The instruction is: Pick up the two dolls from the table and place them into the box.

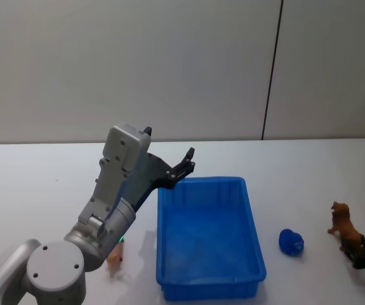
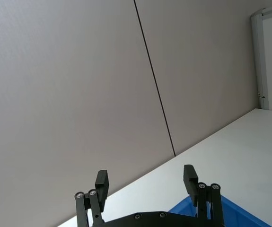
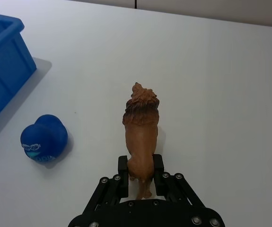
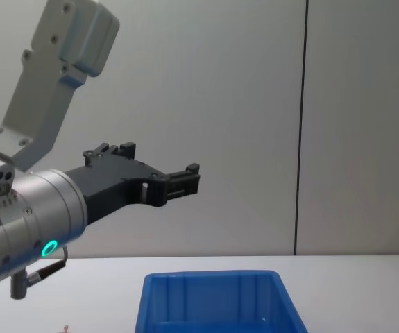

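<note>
One white table (image 1: 42,178) bears one bright blue ribbed box (image 1: 209,279), with the left gripper (image 2: 145,176) spread wide above its rear left corner and the right gripper (image 3: 140,166) clamped on one brown lion doll (image 3: 140,123), and one round blue doll (image 3: 44,138) between lion and box.

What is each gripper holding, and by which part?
Right gripper: jaws shut on the brown lion doll, at its hindquarters. Left gripper: open, empty, raised near the box.
</note>
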Tool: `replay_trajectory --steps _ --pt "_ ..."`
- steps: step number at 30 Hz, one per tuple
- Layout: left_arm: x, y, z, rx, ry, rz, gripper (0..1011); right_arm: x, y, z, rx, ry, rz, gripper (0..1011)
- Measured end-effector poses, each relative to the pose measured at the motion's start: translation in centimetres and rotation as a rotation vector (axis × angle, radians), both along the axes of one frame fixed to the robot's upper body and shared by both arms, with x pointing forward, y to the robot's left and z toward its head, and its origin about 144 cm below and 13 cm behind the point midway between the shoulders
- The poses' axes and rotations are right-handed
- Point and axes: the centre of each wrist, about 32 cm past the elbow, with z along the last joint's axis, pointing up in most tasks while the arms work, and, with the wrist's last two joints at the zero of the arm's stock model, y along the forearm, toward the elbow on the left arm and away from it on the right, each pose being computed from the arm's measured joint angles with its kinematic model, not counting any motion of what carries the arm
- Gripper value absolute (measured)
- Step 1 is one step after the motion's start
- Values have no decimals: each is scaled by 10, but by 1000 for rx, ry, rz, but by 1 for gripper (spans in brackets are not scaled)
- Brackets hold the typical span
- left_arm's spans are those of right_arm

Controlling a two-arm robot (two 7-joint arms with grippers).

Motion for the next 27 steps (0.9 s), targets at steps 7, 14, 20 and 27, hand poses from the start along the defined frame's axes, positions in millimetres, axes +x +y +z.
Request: replay_trajectory --steps 7,14,20,27 --pt "0 0 0 0 0 0 1001 0 3 4 10 -47 9 284" --pt "0 0 0 0 0 0 1001 1 7 12 22 -124 31 284" --pt "0 0 0 0 0 0 1001 1 14 23 38 -199 84 284" --pt "0 0 0 0 0 0 1001 3 25 36 57 -262 163 284"
